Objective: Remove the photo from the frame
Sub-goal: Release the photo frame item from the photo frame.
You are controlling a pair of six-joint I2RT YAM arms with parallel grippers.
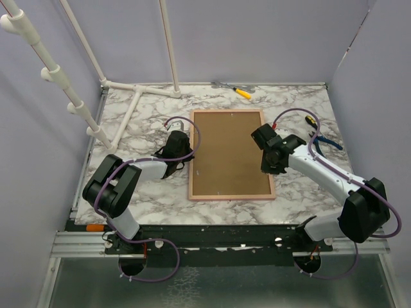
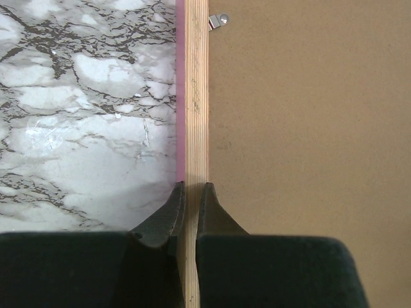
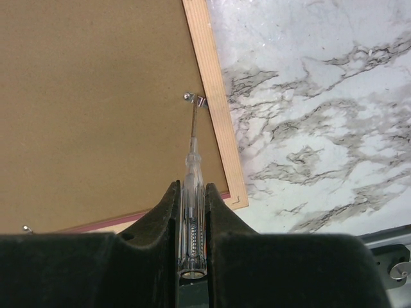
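1. Marbled worktop (image 1: 148,122), lavender walls around.
2. Right end effector (image 3: 193,192): clamped narrow on a clear-handled screwdriver (image 3: 192,160), blade tip touching a metal retaining tab (image 3: 196,99) by the right rail.
3. Left end effector (image 2: 191,192): all but closed, tips at the left wooden rail, pinching it from both sides.
4. Outward: the frame (image 1: 228,154) flat mid-worktop, brown back (image 2: 308,154) upward.
5. The photo: hidden beneath that back. Likely thin, light, easily creased; best taken by an edge once tabs turned and back lifted.
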